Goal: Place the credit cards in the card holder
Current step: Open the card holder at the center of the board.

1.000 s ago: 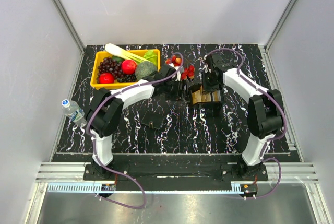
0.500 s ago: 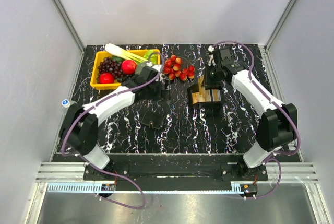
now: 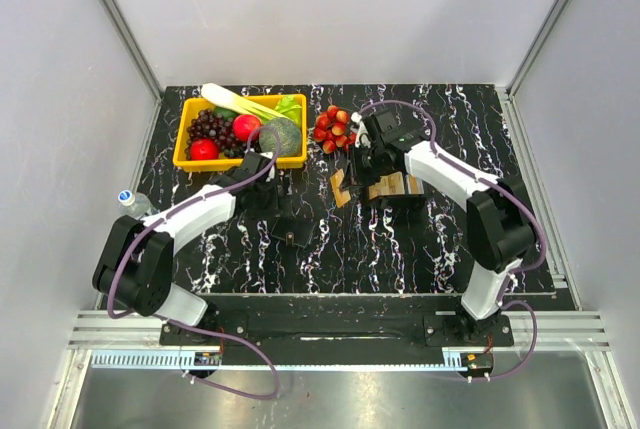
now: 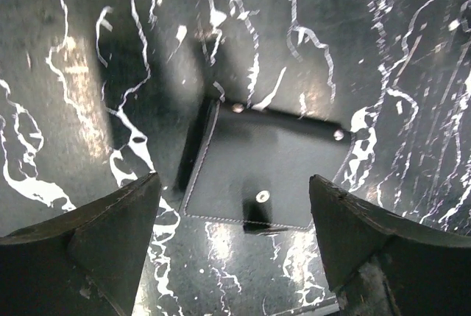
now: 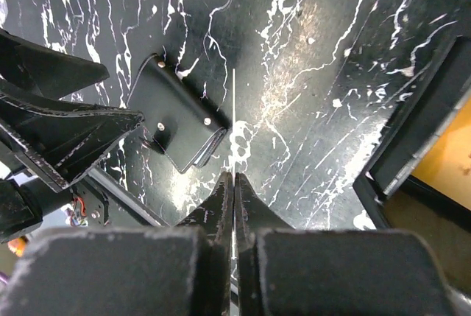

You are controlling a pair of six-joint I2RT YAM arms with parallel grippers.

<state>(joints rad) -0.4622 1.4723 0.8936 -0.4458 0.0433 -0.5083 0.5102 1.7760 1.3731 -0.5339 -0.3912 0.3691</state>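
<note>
The card holder [image 3: 297, 232] lies closed, black side up, on the marble table; it shows in the left wrist view [image 4: 268, 176] and the right wrist view [image 5: 179, 121]. My left gripper [image 3: 283, 207] hovers just over it, open and empty, jaws wide apart [image 4: 235, 257]. My right gripper [image 3: 353, 177] is shut on one tan credit card [image 3: 342, 190], seen edge-on as a thin pale line [image 5: 234, 110], held above the table to the right of the holder. More orange-gold cards [image 3: 393, 185] lie in the black tray [image 3: 418, 196].
A yellow basket [image 3: 235, 162] of fruit and vegetables stands at the back left. A pile of strawberries [image 3: 338, 129] lies behind my right gripper. A water bottle [image 3: 136, 205] stands at the table's left edge. The tray's corner shows in the right wrist view [image 5: 412, 146].
My left gripper drew back from the strawberries to over the card holder. My right gripper moved left from the tray, carrying a card.
</note>
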